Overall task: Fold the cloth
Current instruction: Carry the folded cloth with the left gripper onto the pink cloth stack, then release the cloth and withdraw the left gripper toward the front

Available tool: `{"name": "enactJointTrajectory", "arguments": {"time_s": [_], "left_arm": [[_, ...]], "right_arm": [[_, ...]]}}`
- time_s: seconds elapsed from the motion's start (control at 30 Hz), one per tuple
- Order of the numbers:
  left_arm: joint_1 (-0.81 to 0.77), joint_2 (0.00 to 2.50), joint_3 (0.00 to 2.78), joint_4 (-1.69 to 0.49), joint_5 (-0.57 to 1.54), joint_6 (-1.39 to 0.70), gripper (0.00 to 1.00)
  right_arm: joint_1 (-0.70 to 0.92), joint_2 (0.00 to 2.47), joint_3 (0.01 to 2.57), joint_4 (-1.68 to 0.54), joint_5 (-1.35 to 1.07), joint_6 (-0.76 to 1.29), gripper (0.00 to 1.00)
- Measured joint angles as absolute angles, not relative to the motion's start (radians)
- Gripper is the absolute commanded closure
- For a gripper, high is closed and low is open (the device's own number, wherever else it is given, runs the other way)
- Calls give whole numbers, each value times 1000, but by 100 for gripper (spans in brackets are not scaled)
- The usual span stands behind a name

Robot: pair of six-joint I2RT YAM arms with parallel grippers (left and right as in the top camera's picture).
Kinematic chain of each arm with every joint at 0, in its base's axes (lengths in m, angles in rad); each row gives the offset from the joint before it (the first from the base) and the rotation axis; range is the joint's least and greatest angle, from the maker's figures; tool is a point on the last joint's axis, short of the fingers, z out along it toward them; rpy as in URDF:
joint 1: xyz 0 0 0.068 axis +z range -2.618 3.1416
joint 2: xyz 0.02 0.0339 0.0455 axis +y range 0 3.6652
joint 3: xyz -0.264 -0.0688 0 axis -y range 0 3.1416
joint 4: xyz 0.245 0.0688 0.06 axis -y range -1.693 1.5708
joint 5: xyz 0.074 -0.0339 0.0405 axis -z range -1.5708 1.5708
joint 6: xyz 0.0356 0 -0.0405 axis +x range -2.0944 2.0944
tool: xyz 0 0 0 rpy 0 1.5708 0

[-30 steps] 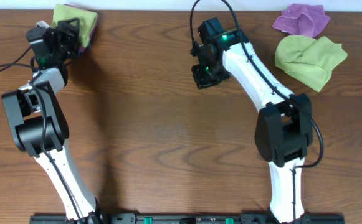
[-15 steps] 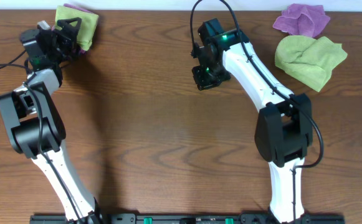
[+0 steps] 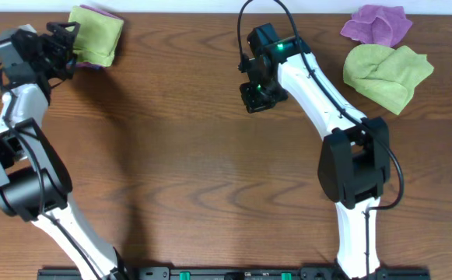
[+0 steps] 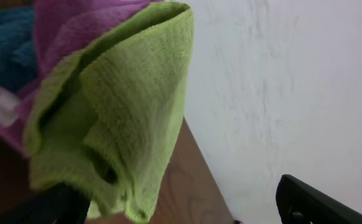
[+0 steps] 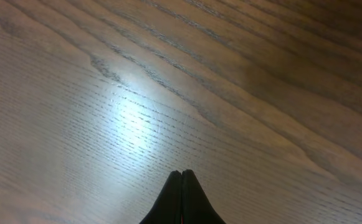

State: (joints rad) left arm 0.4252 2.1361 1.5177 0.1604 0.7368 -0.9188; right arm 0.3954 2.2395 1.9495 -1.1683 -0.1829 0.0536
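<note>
You have the folded green cloth at the desk's far-left corner, stacked on a purple cloth and a blue cloth. The left gripper is just beside it, jaws spread, holding nothing. The right gripper is clenched empty over bare wood near the far edge. The crumpled green cloth lies at the far-right corner beside a second purple cloth — probably your next piece. Expect it light, limp, slightly grippy — pinch a hem corner, not the bunched middle.

A folded green cloth lies atop a purple fleece cloth far left; a crumpled green cloth sits far right, with a crumpled purple cloth behind it.
</note>
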Motion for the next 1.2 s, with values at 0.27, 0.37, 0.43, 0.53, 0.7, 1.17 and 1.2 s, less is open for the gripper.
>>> {"name": "enactJointTrajectory", "arguments": {"time_s": [0.27, 0.37, 0.43, 0.53, 0.7, 1.17, 1.2], "left_arm": [[458, 2079, 1521, -56, 732, -825, 5], [464, 2058, 1521, -141, 730, -762, 4], [464, 2037, 1521, -204, 723, -709, 5], [464, 1991, 1521, -307, 699, -616, 5], [464, 1864, 1521, -508, 642, -401, 5], [437, 1335, 1523, -889, 497, 9, 5], [419, 1284, 1523, -912, 480, 25, 4]], "right_arm": [[417, 2239, 1950, -1170, -183, 54, 99], [421, 2239, 1950, -1185, -183, 54, 98], [421, 2239, 1952, -1194, -183, 55, 83], [421, 2239, 1972, -1217, -177, 56, 50], [421, 2212, 2020, -1292, -99, 48, 13], [397, 1796, 2049, -1435, 110, -18, 1], [387, 1761, 2049, -1446, 110, -22, 1]]}}
